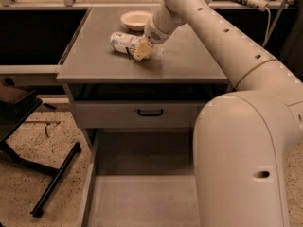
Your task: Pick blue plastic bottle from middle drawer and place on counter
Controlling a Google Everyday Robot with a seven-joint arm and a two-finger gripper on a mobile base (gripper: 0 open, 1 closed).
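The blue plastic bottle (122, 41) lies on its side on the grey counter (94, 60), just in front of the cream bowl. My gripper (142, 50) is down at the counter, at the bottle's right end and against it; its yellowish tip covers that end of the bottle. The arm reaches in from the right over the counter. The middle drawer (142, 202) is pulled out below; the part of its grey floor that shows holds nothing.
A shallow cream bowl (136, 19) stands at the back of the counter. A grey drawer front with a black handle (150, 112) sits under the counter. My arm's white body (241, 164) fills the right. Black stand legs (52, 178) lie on the floor at left.
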